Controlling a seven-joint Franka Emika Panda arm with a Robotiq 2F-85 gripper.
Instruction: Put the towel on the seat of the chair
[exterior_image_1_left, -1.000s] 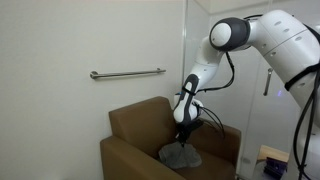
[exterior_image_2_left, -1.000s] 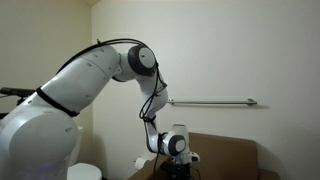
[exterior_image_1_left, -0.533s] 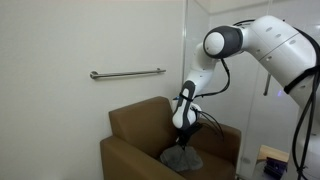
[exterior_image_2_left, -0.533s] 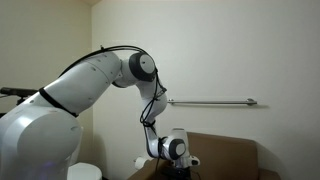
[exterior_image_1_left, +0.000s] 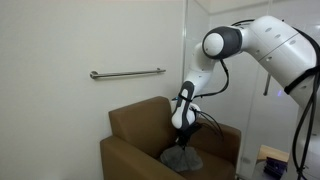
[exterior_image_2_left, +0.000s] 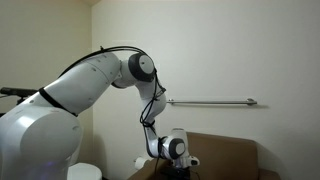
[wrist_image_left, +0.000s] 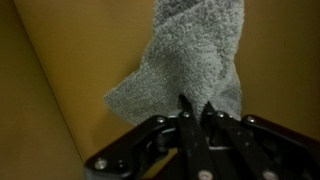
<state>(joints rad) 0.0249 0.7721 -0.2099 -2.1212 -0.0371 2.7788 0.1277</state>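
Observation:
A grey towel (exterior_image_1_left: 180, 155) hangs in a bunch over the seat of a brown armchair (exterior_image_1_left: 130, 125), its lower end resting on the seat. My gripper (exterior_image_1_left: 183, 137) is shut on the towel's top end, just above the seat. In the wrist view the fingers (wrist_image_left: 195, 108) pinch a fold of the grey towel (wrist_image_left: 190, 55) against the brown seat (wrist_image_left: 70, 60). In an exterior view only the gripper body (exterior_image_2_left: 172, 148) and the chair's back edge (exterior_image_2_left: 225, 150) show; the towel is hidden there.
A metal grab bar (exterior_image_1_left: 127, 73) is fixed to the white wall above the chair, also seen in an exterior view (exterior_image_2_left: 210, 101). The chair's arms (exterior_image_1_left: 125, 155) flank the seat. A small table with blue items (exterior_image_1_left: 272, 160) stands beside the chair.
The arm has lowered slightly and shifted a little, with the towel still pinched. Since half a second ago nothing has visibly moved.

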